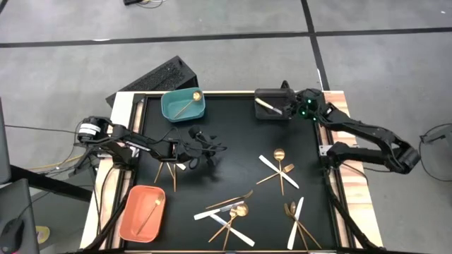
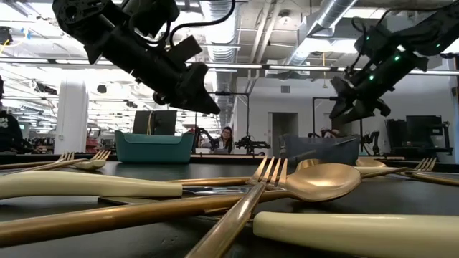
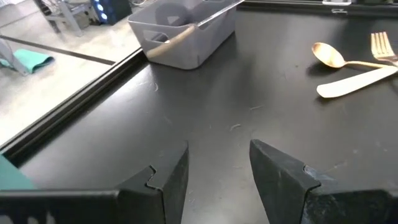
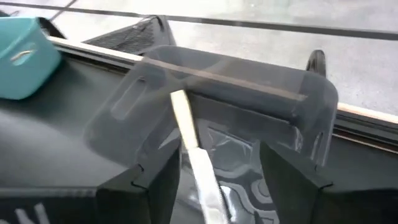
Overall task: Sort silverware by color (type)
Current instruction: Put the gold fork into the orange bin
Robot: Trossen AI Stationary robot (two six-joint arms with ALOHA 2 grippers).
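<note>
My right gripper (image 1: 291, 109) (image 4: 221, 180) hangs open over the grey bin (image 1: 272, 106) (image 4: 261, 99) at the far side of the mat. A white knife (image 4: 189, 137) lies slanted inside that bin, between the two fingers and apart from both. My left gripper (image 1: 215, 148) (image 3: 217, 168) hovers open above bare black mat near the middle, with nothing between its fingers. The teal bin (image 1: 182, 104) holds a gold spoon (image 1: 187, 104). A gold fork (image 1: 150, 214) lies in the salmon bin (image 1: 143, 212).
Loose silverware lies on the mat: a white knife crossed with gold pieces (image 1: 279, 169) right of centre, a pile (image 1: 229, 212) near the front, another (image 1: 296, 215) at the front right, and gold forks (image 1: 169, 169) by the left arm. The mat's raised rim (image 1: 321, 162) borders it.
</note>
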